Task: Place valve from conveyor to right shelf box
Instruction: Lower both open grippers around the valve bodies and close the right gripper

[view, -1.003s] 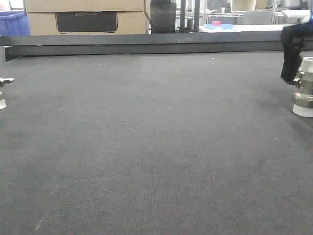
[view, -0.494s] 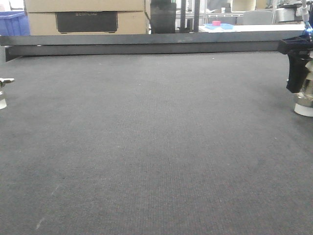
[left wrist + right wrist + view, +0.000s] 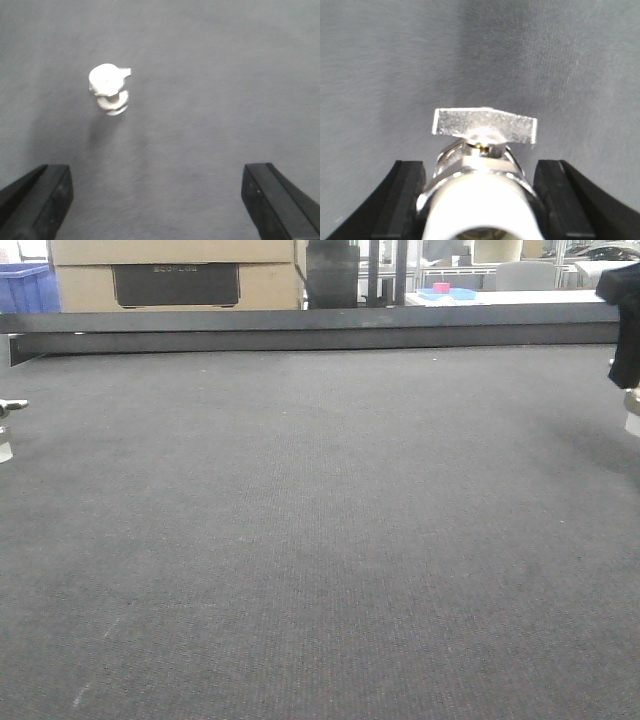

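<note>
Right wrist view: right gripper (image 3: 480, 167) shut on the valve (image 3: 484, 127), black fingers (image 3: 405, 200) pressed to both flanks of its white-capped body, flat metal handle clear of the tips, conveyor (image 3: 395, 60) below.

Front view: valve hangs at the conveyor's far right edge, apparently lifted clear.

Reads as pick done, carry starting. Next calls for a steady swing off the conveyor toward the shelf box, not in view.

Left gripper (image 3: 155, 197) spread wide, empty, above the conveyor; second valve (image 3: 109, 91) stands ahead.

Against half a second ago: valve sits higher, farther right.
</note>
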Motion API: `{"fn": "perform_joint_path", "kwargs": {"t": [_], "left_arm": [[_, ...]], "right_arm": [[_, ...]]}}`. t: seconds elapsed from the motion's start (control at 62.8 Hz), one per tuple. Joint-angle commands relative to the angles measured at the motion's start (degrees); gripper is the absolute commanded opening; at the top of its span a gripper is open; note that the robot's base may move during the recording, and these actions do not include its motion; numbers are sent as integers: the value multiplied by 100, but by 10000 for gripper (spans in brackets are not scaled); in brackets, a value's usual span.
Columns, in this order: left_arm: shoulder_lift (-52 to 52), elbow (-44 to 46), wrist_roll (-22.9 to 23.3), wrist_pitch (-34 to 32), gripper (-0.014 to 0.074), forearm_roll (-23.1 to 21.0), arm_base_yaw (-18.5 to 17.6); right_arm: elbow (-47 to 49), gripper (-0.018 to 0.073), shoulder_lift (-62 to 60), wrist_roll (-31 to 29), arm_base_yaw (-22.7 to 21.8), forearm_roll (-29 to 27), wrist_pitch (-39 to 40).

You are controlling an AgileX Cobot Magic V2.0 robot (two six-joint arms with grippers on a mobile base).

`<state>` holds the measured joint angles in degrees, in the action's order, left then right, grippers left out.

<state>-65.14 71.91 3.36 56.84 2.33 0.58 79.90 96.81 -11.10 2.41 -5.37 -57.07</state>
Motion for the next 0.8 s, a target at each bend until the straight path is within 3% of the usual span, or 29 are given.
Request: {"fn": "perform_joint_path", "kwargs": {"t": [0.0,0.159,0.35,0.78], "left_arm": [[-634,568,-177,492,589,17,387],[-1628,1440,-1118,883,589,-701,1019],[-2715,2190,-1828,926,589,-766,1103],[-4507,2926,-1842,280,589,-725,1067]], "right_arm": [[-444,-154,-516,-51,13,-141,427],[-991,-154,-1062,-51,13,-245,701],[-1143,-154,-1487,-51,13,-353,778],[-1143,-154,-1709,-51,13,-427,754]]}}
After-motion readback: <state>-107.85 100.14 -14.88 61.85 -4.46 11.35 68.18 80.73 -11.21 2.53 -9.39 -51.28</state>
